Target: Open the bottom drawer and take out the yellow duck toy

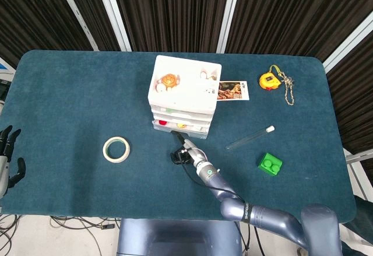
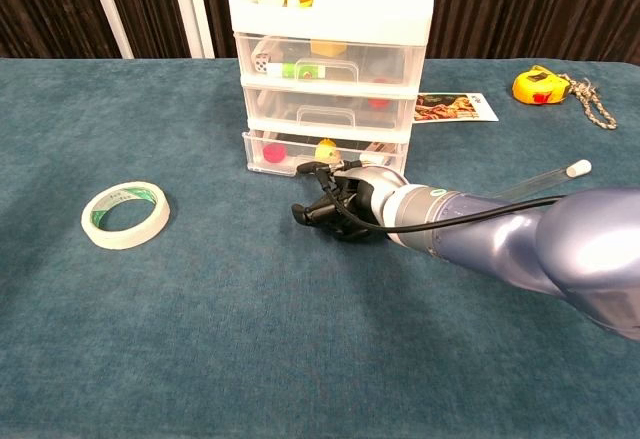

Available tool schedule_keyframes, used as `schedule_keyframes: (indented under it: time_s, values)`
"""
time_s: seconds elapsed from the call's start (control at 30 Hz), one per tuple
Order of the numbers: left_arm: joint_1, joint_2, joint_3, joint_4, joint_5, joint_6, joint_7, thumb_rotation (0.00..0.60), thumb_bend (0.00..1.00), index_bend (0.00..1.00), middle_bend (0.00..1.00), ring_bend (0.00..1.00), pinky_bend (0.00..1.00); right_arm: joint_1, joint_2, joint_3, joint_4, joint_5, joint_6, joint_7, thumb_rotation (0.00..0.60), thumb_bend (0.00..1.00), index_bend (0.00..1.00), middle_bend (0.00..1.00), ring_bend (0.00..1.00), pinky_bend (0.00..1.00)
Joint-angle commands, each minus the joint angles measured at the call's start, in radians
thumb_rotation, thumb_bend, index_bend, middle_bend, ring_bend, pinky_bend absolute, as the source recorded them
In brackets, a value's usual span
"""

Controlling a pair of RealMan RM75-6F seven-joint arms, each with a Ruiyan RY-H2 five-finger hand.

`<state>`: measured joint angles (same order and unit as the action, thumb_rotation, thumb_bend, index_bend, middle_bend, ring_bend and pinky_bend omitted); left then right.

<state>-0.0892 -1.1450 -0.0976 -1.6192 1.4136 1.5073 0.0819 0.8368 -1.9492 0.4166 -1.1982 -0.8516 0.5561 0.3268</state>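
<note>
1. The right hand point(image 2: 335, 202) has its fingers curled at the front of the bottom drawer point(image 2: 290, 152); its grip there is hard to see.
2. The drawer box point(image 1: 182, 95) stands just behind the hand.
3. The yellow duck toy point(image 2: 325, 150) sits in the bottom drawer, just behind the hand.
4. The left hand point(image 1: 8, 161) rests far to the left, fingers spread, holding nothing.

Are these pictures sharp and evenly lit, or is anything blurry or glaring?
Head view: even light, sharp, faint shadows beside the drawer unit. Chest view: the big right arm near the lens looks softer; the right hand and yellow duck toy stay clear.
</note>
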Motion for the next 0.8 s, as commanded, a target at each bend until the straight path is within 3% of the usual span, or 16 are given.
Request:
schedule_keyframes:
  time_s: [0.03,0.3,0.6,0.8]
  values:
    - [-0.001,0.001,0.0,-0.002,0.0,-0.001,0.002,0.6,0.61,0.06,0.0,0.0,0.0,-0.003,0.01,-0.009,-0.014,-0.002,0.003,-0.007,0.6,0.59,0.14,0.89,0.86,0.92]
    - [0.0,0.002,0.0,-0.004,-0.001,-0.001,0.003,0.6,0.61,0.06,0.0,0.0,0.0,-0.001,0.045,-0.045,-0.066,0.075,0.045,-0.088,0.6,0.59,0.14,0.89,0.86,0.92]
    - [-0.001,0.003,0.002,-0.005,0.002,-0.002,0.001,0.6,0.61,0.06,0.0,0.0,0.0,-0.023,0.158,-0.064,-0.271,0.091,0.145,-0.183,0.6,0.59,0.12,0.89,0.86,0.92]
    - [-0.001,0.004,0.002,-0.006,0.002,-0.005,0.002,0.6,0.61,0.06,0.0,0.0,0.0,-0.002,0.216,-0.079,-0.354,0.113,0.237,-0.309,0.6,0.59,0.07,0.89,0.86,0.92]
